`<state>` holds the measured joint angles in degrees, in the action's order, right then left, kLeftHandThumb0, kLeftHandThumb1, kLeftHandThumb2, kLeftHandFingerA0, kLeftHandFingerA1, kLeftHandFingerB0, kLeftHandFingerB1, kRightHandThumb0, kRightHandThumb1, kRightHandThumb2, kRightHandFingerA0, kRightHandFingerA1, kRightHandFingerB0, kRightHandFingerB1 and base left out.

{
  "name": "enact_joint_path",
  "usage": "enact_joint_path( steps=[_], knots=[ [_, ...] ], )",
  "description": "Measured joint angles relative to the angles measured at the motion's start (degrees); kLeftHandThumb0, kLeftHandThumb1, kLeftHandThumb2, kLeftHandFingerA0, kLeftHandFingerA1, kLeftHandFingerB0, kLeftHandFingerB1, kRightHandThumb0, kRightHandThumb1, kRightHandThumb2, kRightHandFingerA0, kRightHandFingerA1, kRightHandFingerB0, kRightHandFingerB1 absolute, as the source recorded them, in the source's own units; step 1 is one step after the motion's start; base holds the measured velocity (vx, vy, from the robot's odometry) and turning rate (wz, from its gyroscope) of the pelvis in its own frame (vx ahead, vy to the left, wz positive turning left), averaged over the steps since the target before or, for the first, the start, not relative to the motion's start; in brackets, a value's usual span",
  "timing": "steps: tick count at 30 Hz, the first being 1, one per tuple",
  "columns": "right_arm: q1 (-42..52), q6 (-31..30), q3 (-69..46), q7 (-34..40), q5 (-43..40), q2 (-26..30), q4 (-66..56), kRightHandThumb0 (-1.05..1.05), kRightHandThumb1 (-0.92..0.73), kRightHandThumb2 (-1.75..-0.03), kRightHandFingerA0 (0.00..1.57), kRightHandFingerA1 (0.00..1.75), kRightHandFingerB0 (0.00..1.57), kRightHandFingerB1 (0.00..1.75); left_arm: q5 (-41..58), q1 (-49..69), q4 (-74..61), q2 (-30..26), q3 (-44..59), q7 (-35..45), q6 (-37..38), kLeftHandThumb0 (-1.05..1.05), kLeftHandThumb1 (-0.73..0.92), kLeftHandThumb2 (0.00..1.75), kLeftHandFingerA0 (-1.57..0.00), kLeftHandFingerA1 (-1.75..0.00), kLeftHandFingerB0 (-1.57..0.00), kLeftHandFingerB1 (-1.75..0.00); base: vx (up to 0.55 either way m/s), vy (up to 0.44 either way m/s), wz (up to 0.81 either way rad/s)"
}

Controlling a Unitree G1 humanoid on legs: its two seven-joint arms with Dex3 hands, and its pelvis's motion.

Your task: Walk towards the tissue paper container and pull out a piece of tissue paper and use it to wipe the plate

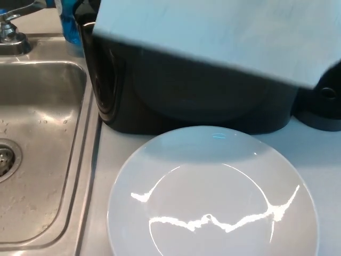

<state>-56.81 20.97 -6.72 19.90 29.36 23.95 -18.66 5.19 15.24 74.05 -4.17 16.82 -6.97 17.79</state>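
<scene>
Neither of my hands shows in the head view, so I cannot tell whether their fingers are apart, together or clamped on anything. A pale sheet of tissue paper [224, 37] spreads flat across the upper part of the view, covering the top of the black Tork tissue dispenser [197, 101]. Its long axis runs left to right, its lower edge sloping down to my right. The white plate [213, 197] lies directly below the sheet on the counter [319, 149], just in front of the dispenser, beside the steel sink [37, 144]; I judge the wipe calls for a straight descent.

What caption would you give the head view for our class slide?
A pale sheet of tissue paper hangs across the black dispenser, above the white plate beside the steel sink.
</scene>
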Motion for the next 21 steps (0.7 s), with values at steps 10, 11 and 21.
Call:
enact_joint_path(
  steps=[10,11,21],
  knots=[
    [20.6,-3.7,7.8,-2.6,-8.8,-2.6,-17.9,-0.30,-0.51,-1.30,0.98,1.75,0.75,1.71,0.0,-0.3,0.1,0.0,0.1,0.0,0.0,0.02,0.76,0.81,-0.77,-0.92,-0.63,-0.70,0.00,0.000,0.00],
    [23.0,-4.3,9.1,-3.0,-9.5,-3.0,-19.6,-0.30,-0.51,-1.30,0.98,1.75,0.75,1.71,0.0,-0.4,0.2,0.0,0.1,0.0,0.0,0.02,0.76,0.81,-0.77,-0.92,-0.63,-0.70,0.00,0.000,0.00],
    [39.6,-11.3,20.8,-10.8,-11.0,-3.0,-20.3,-0.19,-0.53,-1.27,1.00,1.75,0.67,1.68,0.1,-1.5,0.0,0.0,0.5,0.0,0.0,0.03,0.78,0.83,-0.79,-0.95,-0.65,-0.71,0.00,0.000,0.00]
  ],
)
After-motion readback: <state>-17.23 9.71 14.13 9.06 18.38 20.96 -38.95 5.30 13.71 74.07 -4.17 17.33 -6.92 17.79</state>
